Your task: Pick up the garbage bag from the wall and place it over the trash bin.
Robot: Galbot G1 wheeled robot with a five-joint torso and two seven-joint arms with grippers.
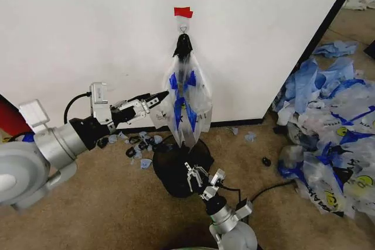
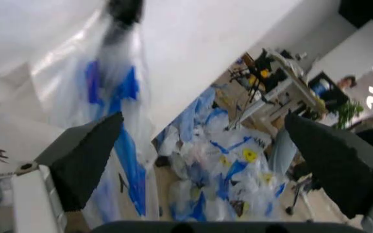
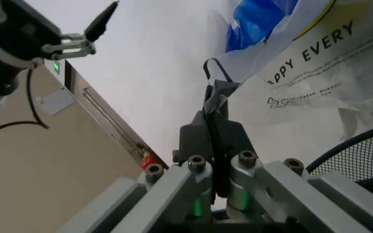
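Two grippers work around the trash bin [image 1: 179,171], a black wire-mesh basket standing on the carpet [image 1: 117,215] just in front of the wall [image 1: 88,27]. Nearest the robot, the right gripper [image 1: 193,174] hovers at the bin's near rim, its fingers [image 3: 212,136] pressed together on a dark strip of plastic; whether that strip belongs to the hanging bag cannot be told. Directly above the bin hangs the garbage bag [image 1: 184,103], translucent with blue trim and a yellow print, its gathered dark top caught on a small hook [image 1: 183,28] under a red tape patch [image 1: 183,12] on the wall; its lower tip reaches down to the bin's mouth. To the left of the bin and higher, the left gripper [image 1: 159,99] reaches in level with the bag's middle, its fingers [image 2: 86,153] spread wide, the bag lying beside one of them. Small blue plastic scraps [image 1: 137,144] lie on the carpet just left of the bin, under that arm. To the right of the bin, a black cable [image 1: 266,190] runs across the floor, and beyond it a large heap of similar bags [image 1: 328,144] lies piled past the wall's edge.
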